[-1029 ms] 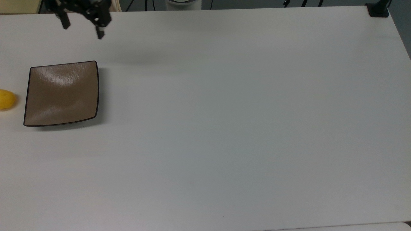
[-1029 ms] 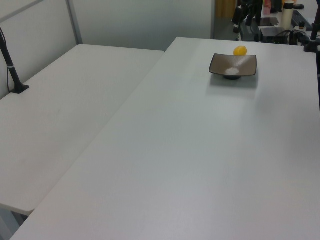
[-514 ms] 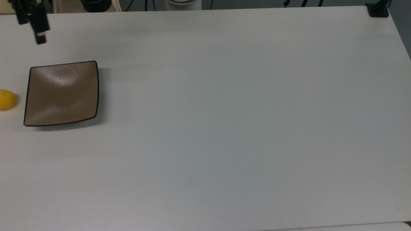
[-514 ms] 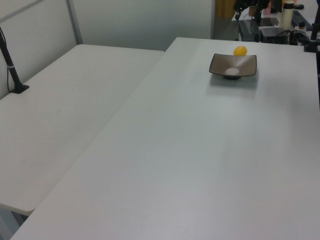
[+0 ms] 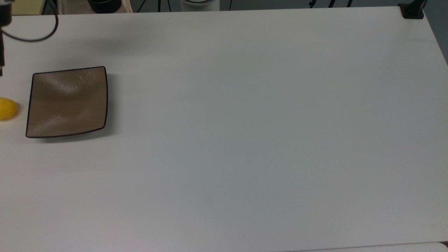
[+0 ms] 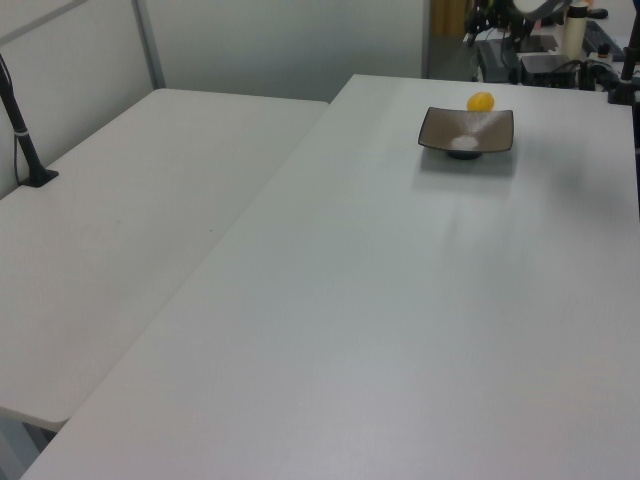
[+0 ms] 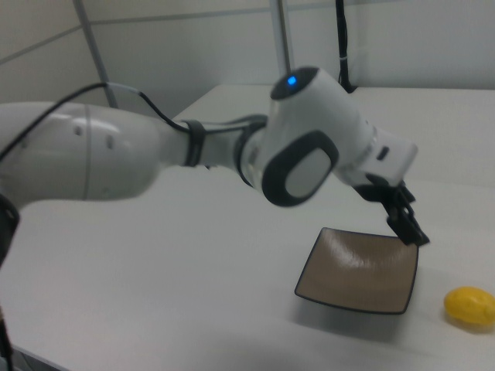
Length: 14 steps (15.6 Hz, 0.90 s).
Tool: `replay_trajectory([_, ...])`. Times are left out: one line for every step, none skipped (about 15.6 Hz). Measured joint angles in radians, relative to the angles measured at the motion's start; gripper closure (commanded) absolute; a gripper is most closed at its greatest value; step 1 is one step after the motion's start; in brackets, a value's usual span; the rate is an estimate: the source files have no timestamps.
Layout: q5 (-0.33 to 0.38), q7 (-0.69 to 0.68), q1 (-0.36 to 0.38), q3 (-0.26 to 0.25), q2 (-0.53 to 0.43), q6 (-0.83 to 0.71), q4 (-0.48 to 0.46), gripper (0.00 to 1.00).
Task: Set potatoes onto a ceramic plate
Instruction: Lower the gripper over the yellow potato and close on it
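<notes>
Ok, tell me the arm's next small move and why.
Probably carry the gripper on past the ceramic plate to the right view's right, then lower over the potato. The potato lies on the table beside the plate, apart from it, and the plate holds nothing; the gripper hangs over the plate's far corner.

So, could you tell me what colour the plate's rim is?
Dark, nearly black, around the brown ceramic plate; clearest in the top view.

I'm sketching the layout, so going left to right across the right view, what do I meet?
Arm → plate → potato.
</notes>
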Motion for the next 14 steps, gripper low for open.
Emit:
replay_trajectory([0.000, 0.004, -0.011, 0.000, 0.033, 0.045, 0.002, 0.00])
replay_trajectory([0.000, 0.011, -0.023, 0.000, 0.069, 0.095, 0.006, 0.00])
replay_trajectory([0.001, 0.025, -0.044, -0.001, 0.118, 0.158, 0.015, 0.00])
replay_trajectory([0.006, 0.038, -0.057, -0.001, 0.148, 0.185, 0.021, 0.00])
replay_trajectory([0.009, 0.051, -0.066, -0.001, 0.174, 0.205, 0.027, 0.00])
replay_trajectory([0.009, 0.066, -0.072, -0.001, 0.199, 0.224, 0.037, 0.00])
replay_trajectory([0.009, 0.079, -0.075, -0.001, 0.222, 0.238, 0.049, 0.00])
replay_trajectory([0.010, 0.088, -0.077, -0.001, 0.242, 0.246, 0.063, 0.00])
replay_trajectory([0.010, 0.096, -0.079, -0.001, 0.261, 0.246, 0.077, 0.00])
replay_trajectory([0.010, 0.099, -0.080, -0.001, 0.280, 0.246, 0.092, 0.00])
replay_trajectory([0.010, 0.100, -0.081, -0.001, 0.300, 0.246, 0.106, 0.00])
replay_trajectory([0.010, 0.101, -0.081, -0.001, 0.318, 0.246, 0.118, 0.00])
replay_trajectory([0.010, 0.102, -0.081, -0.001, 0.331, 0.247, 0.127, 0.00])
replay_trajectory([0.010, 0.103, -0.082, -0.001, 0.341, 0.249, 0.133, 0.00])
